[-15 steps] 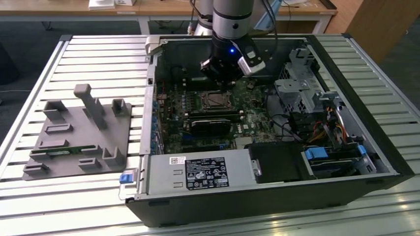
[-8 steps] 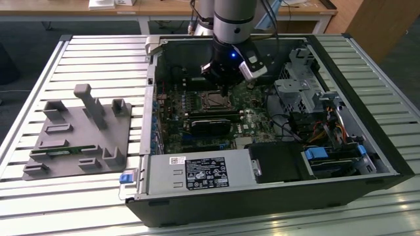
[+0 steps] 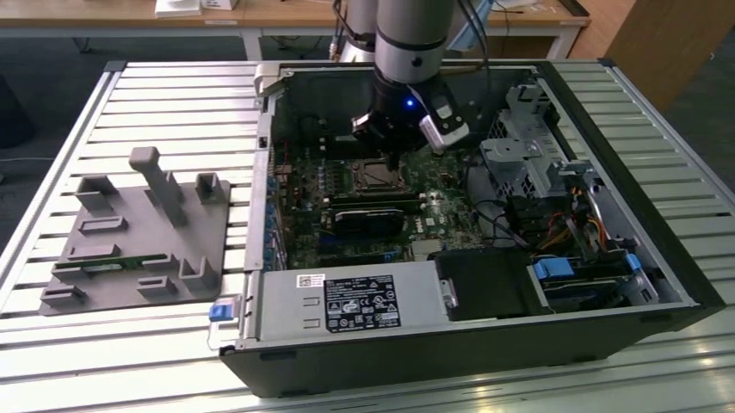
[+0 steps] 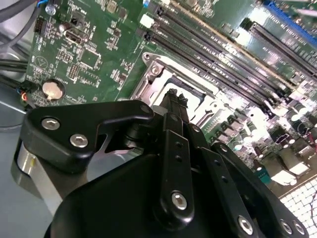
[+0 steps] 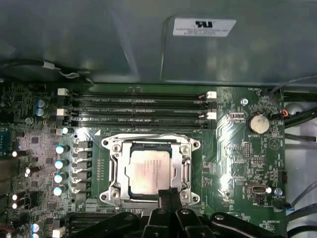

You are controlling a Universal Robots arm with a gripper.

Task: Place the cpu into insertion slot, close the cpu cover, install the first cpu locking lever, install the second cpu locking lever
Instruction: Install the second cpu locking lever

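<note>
Hovering just above the socket's near edge, the gripper [image 5: 170,194] is pressing its clenched fingertips together, empty, while the cpu [image 5: 147,171] is sitting framed by the cpu cover [image 5: 184,157].

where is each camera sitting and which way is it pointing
Exterior view: off the arm, above the open black computer case, looking down; shows the grey arm and gripper.
First wrist view: on the arm, facing the green motherboard; silver-grey square cpu in its socket, gripper at the socket's edge.
Second wrist view: behind the gripper, looking along it.
All share the socket.
</note>
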